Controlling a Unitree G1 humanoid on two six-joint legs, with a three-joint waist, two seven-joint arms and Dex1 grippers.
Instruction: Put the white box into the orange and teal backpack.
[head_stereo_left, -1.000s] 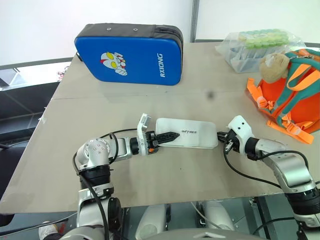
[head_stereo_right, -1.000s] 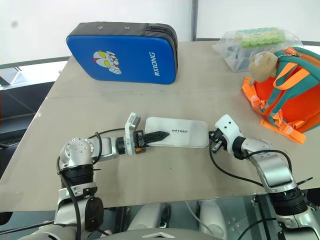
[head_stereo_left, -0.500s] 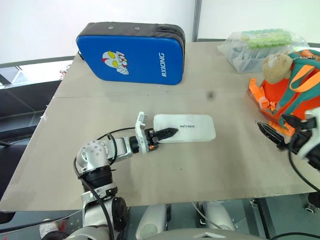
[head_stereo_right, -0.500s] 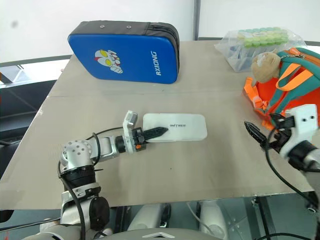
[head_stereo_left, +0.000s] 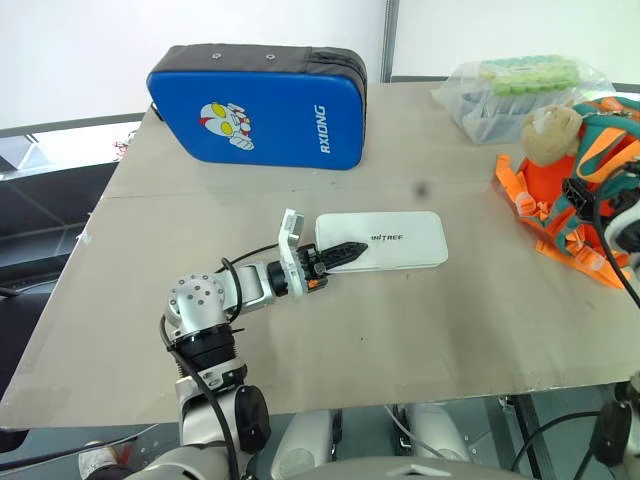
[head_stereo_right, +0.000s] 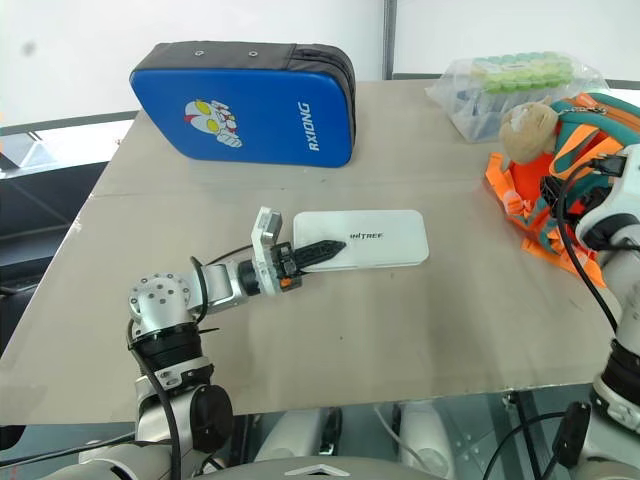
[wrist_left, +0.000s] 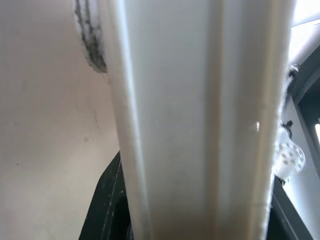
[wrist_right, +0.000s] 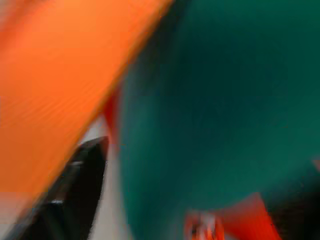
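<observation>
The left claw (head_stereo_left: 335, 250) is closed on one short end of the white box (head_stereo_left: 385, 240), with one black finger lying on top of the lid and the box pinched flat between the two. It holds the box by the end, most likely so the long, thin shape can slide into a bag opening end first. The box sits in the middle of the table (head_stereo_left: 300, 340), and I think it is lifted a little off the top, but that is hard to be sure of from above. In the left wrist view the white box runs straight out between the fingers, so the grip looks square and not crooked. The orange and teal backpack (head_stereo_left: 590, 195) rests on its side at the right edge of the table, well apart from the box, with the tan plush hamster (head_stereo_left: 550, 133) on top of it. The right claw (head_stereo_right: 610, 195) is up against the backpack, and its wrist view is all orange and teal cloth very close, so it is probably there to find the opening or hold the bag steady. I cannot tell if that claw is open or closed, because the picture is too smeared. The big blue case (head_stereo_left: 262, 105) and the clear container of green things (head_stereo_left: 515, 95) stand at the back of the table, out of the way. The box still has to cross over to the backpack.
</observation>
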